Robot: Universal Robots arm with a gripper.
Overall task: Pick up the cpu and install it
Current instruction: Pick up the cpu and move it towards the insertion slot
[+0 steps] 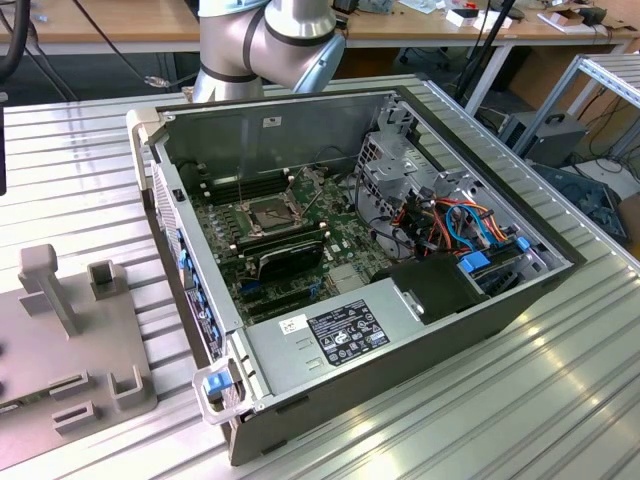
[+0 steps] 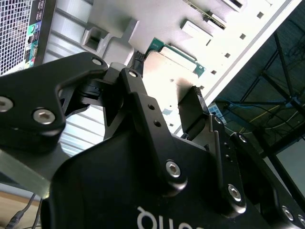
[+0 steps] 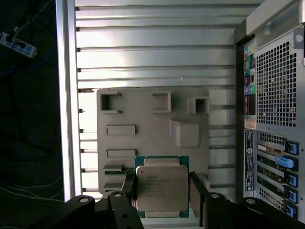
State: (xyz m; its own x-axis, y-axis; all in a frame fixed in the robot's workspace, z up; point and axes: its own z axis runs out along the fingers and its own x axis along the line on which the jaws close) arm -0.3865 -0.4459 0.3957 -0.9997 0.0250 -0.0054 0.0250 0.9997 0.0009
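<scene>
My black gripper (image 3: 161, 177) pinches the thin square silver-topped cpu (image 3: 162, 191) at the grey moulded tray (image 3: 143, 119): pick-up in hand, which I judge needs a level hold.

A grey fixture plate (image 3: 152, 124) lies on the ribbed desk (image 3: 152, 43) beyond the fingers (image 3: 196, 191), an open computer case (image 3: 271, 119) beside it.

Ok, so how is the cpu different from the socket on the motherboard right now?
The cpu has a solid silver-grey metal top with a green edge; the socket is a metal frame with a dark centre. The cpu is outside the computer case, held between the fingers of the gripper over the grey holder plate; the socket lies flat on the motherboard inside the case. Both are roughly square.
</scene>
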